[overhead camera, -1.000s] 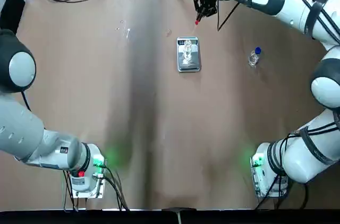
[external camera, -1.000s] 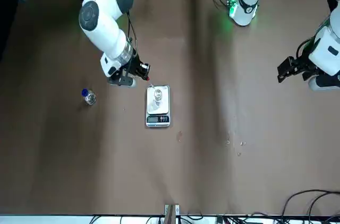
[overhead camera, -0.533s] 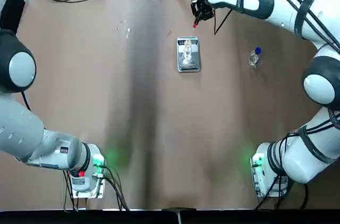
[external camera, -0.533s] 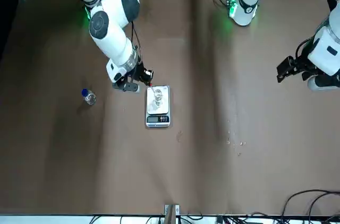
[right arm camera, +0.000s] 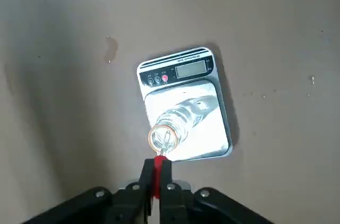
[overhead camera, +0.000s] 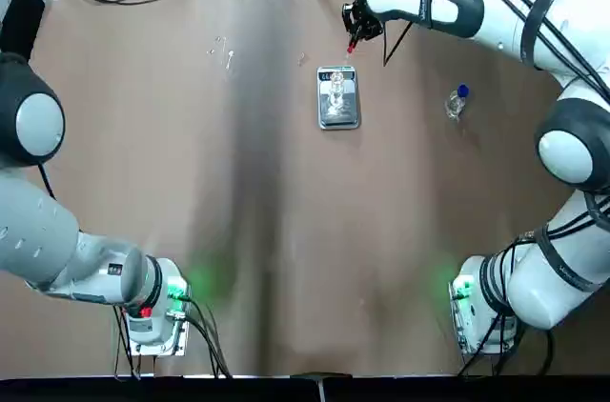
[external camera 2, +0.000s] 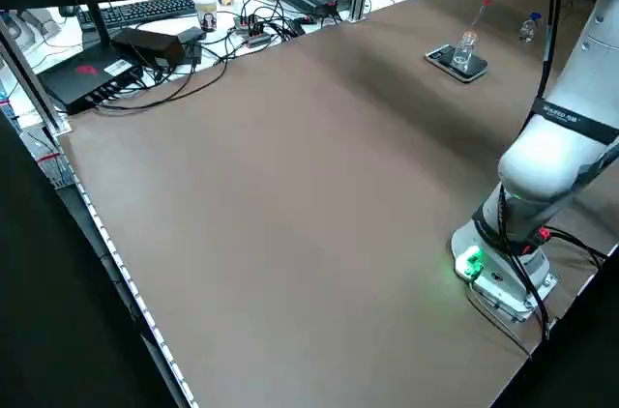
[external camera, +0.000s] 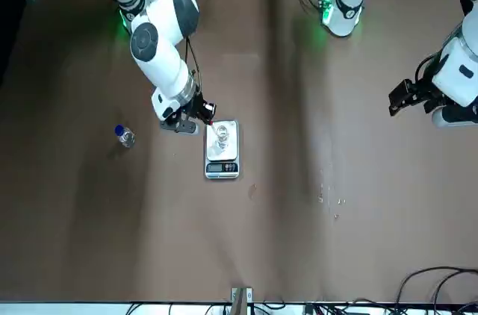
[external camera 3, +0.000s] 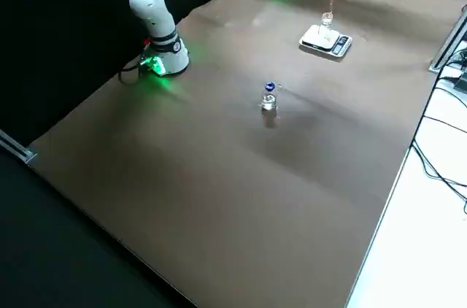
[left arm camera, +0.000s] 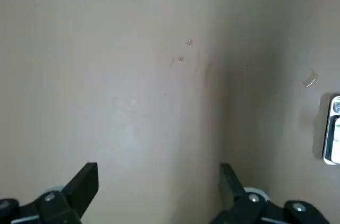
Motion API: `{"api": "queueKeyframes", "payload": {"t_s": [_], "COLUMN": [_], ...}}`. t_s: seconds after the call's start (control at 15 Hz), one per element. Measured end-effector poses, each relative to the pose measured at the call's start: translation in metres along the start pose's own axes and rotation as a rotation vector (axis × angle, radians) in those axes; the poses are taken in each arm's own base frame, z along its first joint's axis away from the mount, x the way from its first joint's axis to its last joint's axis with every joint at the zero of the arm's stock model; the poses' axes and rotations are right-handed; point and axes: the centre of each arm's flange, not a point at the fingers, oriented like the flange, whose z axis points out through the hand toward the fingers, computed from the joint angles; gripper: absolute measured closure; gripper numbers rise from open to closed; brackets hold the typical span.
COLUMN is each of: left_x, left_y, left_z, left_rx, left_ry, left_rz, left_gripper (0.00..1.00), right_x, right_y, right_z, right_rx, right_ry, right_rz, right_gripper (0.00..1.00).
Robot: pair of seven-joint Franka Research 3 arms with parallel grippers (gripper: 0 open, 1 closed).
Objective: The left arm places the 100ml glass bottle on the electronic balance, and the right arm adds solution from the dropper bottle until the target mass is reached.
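Step in hand: dosing. The right arm (overhead camera: 477,2) holds a thin red-tipped dropper (right arm camera: 158,173) over the 100ml glass bottle (right arm camera: 178,125), at the upper middle of the top view.
Right tool (right arm camera: 158,195): pinched narrow on the dropper's red part; the glass tip points into the bottle's open mouth in the right wrist view.
Left tool (left arm camera: 159,192): spread wide and holding nothing, over bare table (left arm camera: 133,75). In the front view it sits at the right edge, well apart from the work.
100ml glass bottle: upright on the plate of the electronic balance (overhead camera: 338,97), neck open, no cap.
Electronic balance: upper middle of the top view, its display strip on the end away from the robot. The reading is too small to tell.
Dropper bottle (overhead camera: 457,103): blue-capped, alone on the table at the right of the top view, well apart from the balance.
Solution: no liquid can be made out in either bottle.
Risk, overshoot: one squeeze too long would likely pass the target mass, and nothing here could take liquid back out.
Risk, missed mouth: the neck is narrow; a slight sideways drift would likely put drops on the plate and spoil the reading.
Risk, contact: a tip lowered onto the rim would press on the balance, or tip the bottle.
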Motion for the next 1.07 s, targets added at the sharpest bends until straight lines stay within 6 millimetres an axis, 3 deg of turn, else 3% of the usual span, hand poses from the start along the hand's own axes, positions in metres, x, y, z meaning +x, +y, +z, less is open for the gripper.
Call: {"api": "queueKeyframes", "payload": {"t_s": [0.4,1.07], "left_x": [0.000,0.000], "left_y": [0.000,0.000], "left_z": [0.000,0.000], "left_rx": [0.000,0.000], "left_ry": [-0.001,-0.001], "left_rz": [0.000,-0.007], "left_gripper": [0.00,0.00], "right_x": [-0.008,-0.008], "right_y": [-0.008,-0.008], "right_z": [0.017,0.023], "right_rx": [-0.011,-0.019], "right_ry": [-0.009,-0.014], "right_rz": [-0.017,-0.018], "right_gripper": [0.92,0.95]}}
